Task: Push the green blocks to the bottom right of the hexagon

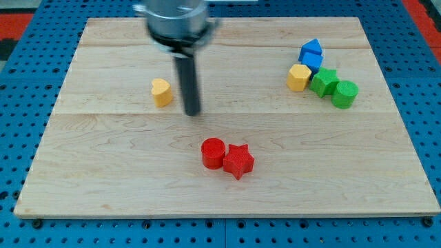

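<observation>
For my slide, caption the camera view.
My tip is moving beside a yellow block, far from the green blocks flanking the yellow hexagon.

Green star (pixel 323 81) touching yellow hexagon (pixel 298 77) – green cylinder (pixel 344 94) beside it (view's right), both flat.

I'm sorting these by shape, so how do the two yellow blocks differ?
The yellow hexagon sits at the view's right, touching a blue block and the green star; the yellow heart-like block stands alone at centre-left. My tip is just right of the heart-like block, far from the hexagon. Both share the same yellow and similar size.
</observation>
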